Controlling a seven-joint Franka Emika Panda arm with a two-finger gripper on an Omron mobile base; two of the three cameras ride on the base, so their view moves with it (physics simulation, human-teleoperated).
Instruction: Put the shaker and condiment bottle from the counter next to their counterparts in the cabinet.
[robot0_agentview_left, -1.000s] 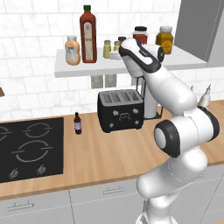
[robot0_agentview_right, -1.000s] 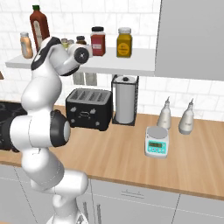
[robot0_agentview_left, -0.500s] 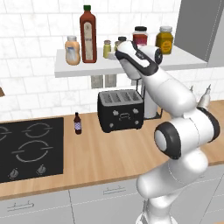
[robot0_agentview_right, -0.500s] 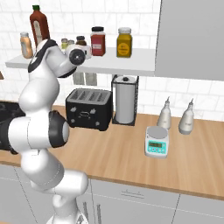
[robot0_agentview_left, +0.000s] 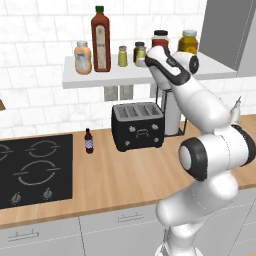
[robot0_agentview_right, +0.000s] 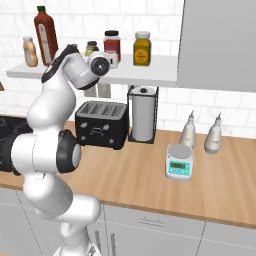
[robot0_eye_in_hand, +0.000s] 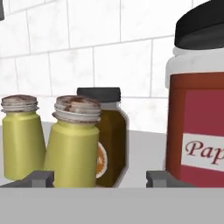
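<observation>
Standing upright on the shelf (robot0_agentview_left: 100, 79), the two shakers (robot0_eye_in_hand: 72, 144) are side by side, caps up. The gripper (robot0_eye_in_hand: 99, 178) fingers (robot0_eye_in_hand: 40, 178) are apart around the nearer shaker, seemingly not touching. The red bottle (robot0_agentview_left: 100, 39) stands upright, far left.

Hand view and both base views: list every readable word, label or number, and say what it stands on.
"Pap", cut off by the frame edge: white label of the red jar with the black lid.
Tall red bottle: pale label, too small to read.
Squat orange bottle: label too blurred.
Kitchen scale: display unreadable.
</observation>
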